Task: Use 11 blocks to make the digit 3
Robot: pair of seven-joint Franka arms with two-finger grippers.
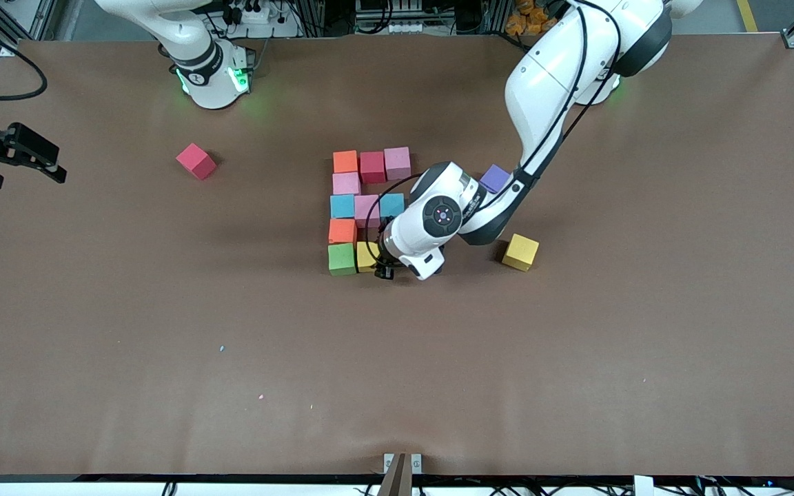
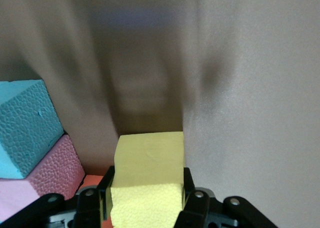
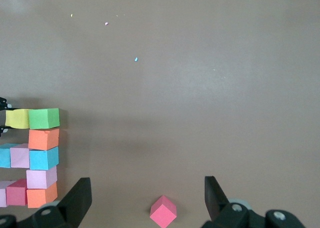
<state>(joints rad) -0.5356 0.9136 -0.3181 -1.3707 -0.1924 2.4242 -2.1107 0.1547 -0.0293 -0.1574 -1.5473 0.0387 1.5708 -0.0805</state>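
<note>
Clamped on a yellow cube [image 2: 149, 178], the left gripper [image 1: 384, 267] sits low at the digit 3 [image 1: 364, 210], setting that cube against the green cube [image 1: 342, 259], at its three o'clock in the front view. Waiting at the right arm's end of the table, the right gripper [image 3: 147, 200] hangs wide open above a stray pink cube [image 1: 196, 161]. Another yellow cube [image 1: 520, 251] lies apart.

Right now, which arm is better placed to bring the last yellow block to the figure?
Left, probably: its pincer grips a yellow cube at the figure, and the loose yellow block lies on that arm's side. The right pincer waits open at the table's edge.
</note>
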